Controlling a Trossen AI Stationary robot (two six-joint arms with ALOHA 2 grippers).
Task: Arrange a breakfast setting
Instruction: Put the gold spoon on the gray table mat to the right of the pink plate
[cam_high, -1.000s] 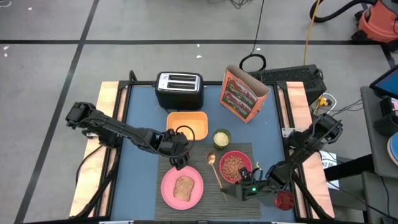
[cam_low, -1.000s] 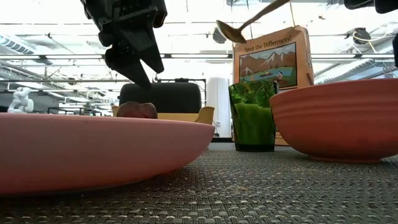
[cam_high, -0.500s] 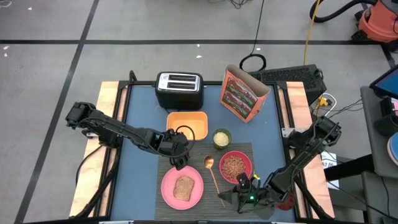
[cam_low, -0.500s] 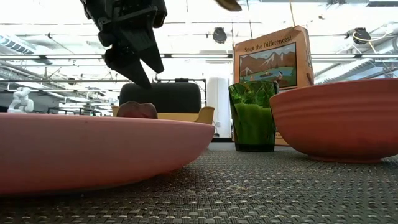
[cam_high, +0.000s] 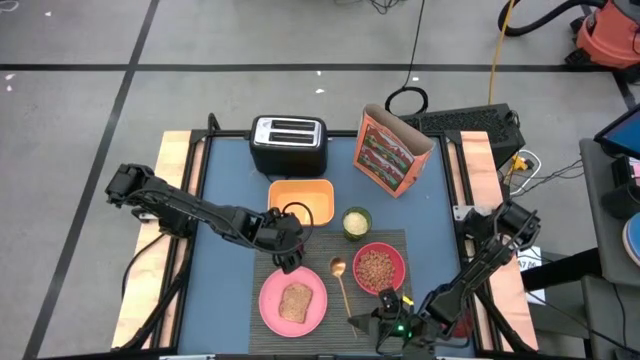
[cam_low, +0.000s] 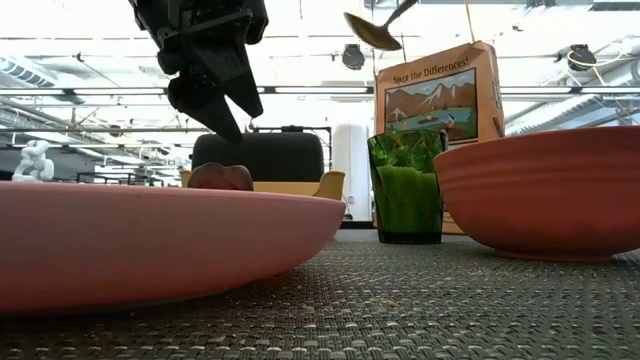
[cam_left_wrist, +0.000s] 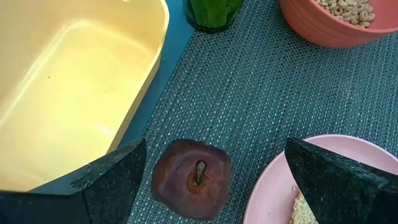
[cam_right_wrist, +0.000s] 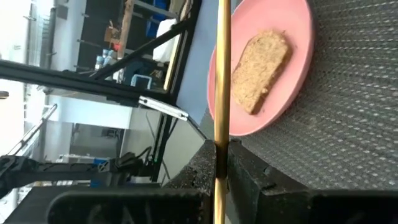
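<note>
Carrying the gold spoon (cam_high: 341, 287) pinched in my right tool (cam_high: 385, 322) above the placemat (cam_high: 385, 295); next, lowering it between plate (cam_high: 268, 300) and bowl (cam_high: 377, 268). Left tool (cam_high: 285, 255) gapes over the fruit (cam_left_wrist: 191, 178).

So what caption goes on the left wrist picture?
Open left hand hovering over a dark-red fruit on the placemat.

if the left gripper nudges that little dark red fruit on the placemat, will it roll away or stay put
The small dark-red fruit looks roundish, so a nudge would probably roll it a little. The ribbed placemat beneath it should slow it. It sits stem up and seems slightly flattened, so it may just rock. The left gripper hangs open above it.
</note>
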